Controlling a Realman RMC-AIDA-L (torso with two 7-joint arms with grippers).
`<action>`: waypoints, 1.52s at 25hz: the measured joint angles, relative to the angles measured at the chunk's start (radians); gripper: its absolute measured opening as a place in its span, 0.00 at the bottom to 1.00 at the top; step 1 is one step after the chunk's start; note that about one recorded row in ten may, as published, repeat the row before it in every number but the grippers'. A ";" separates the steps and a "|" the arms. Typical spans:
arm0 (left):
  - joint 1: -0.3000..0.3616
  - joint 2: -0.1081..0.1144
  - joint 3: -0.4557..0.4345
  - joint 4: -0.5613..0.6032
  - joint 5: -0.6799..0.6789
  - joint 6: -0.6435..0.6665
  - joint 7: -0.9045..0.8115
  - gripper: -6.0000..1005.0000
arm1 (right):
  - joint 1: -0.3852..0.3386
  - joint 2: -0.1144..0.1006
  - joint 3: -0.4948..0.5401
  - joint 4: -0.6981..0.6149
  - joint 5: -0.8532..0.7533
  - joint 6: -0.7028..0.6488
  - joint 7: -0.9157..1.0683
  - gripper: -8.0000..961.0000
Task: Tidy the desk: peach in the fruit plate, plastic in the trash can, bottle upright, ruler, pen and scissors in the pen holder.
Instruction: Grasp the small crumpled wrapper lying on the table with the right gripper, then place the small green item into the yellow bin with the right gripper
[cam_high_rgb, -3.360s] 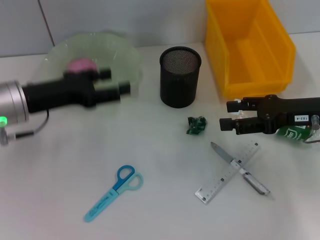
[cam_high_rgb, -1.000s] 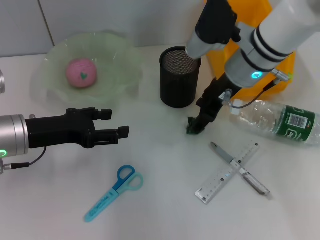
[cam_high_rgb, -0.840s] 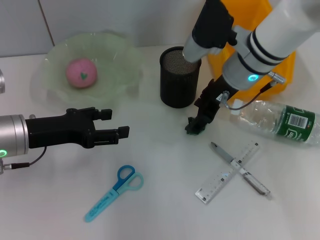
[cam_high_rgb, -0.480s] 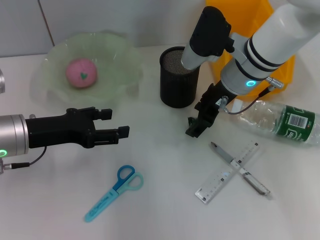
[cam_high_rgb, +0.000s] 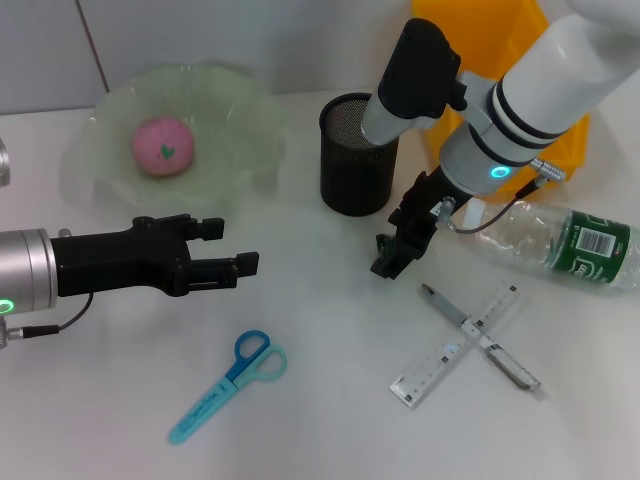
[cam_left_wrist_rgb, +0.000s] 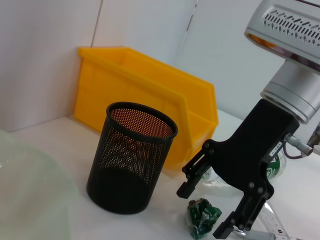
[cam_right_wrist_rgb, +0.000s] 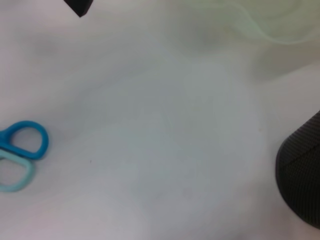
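Head view: the right hand (cam_high_rgb: 393, 252) points down at the bench (cam_high_rgb: 320, 400) just in front of the holder (cam_high_rgb: 358, 152), its fingers apart. The left wrist view shows the plastic (cam_left_wrist_rgb: 202, 216) lying on the bench between those fingers, not visibly gripped. The left hand (cam_high_rgb: 222, 258) hovers over the bench in front of the plate (cam_high_rgb: 240, 120), fingers apart and holding nothing. The peach (cam_high_rgb: 163, 146) sits in the plate. The bottle (cam_high_rgb: 560, 240) lies on its side near the right edge, in front of the yellow bin (cam_high_rgb: 480, 25), which the right arm mostly hides. The ruler (cam_high_rgb: 440, 362) and pen (cam_high_rgb: 490, 345) lie crossed on the bench nearer the robot than the right hand. The scissors (cam_high_rgb: 225, 385) lie closed on the bench, nearer the robot than the left hand.
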 joint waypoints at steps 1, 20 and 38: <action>0.000 0.000 0.000 0.000 0.000 0.000 0.000 0.81 | 0.001 0.000 0.000 0.004 0.000 0.002 0.000 0.84; 0.001 0.001 0.000 0.001 0.000 0.000 -0.002 0.81 | -0.003 0.000 0.007 0.012 0.008 0.013 0.001 0.44; 0.002 0.009 -0.008 0.000 0.000 0.003 -0.002 0.81 | -0.234 -0.012 0.216 -0.586 0.277 -0.340 0.048 0.33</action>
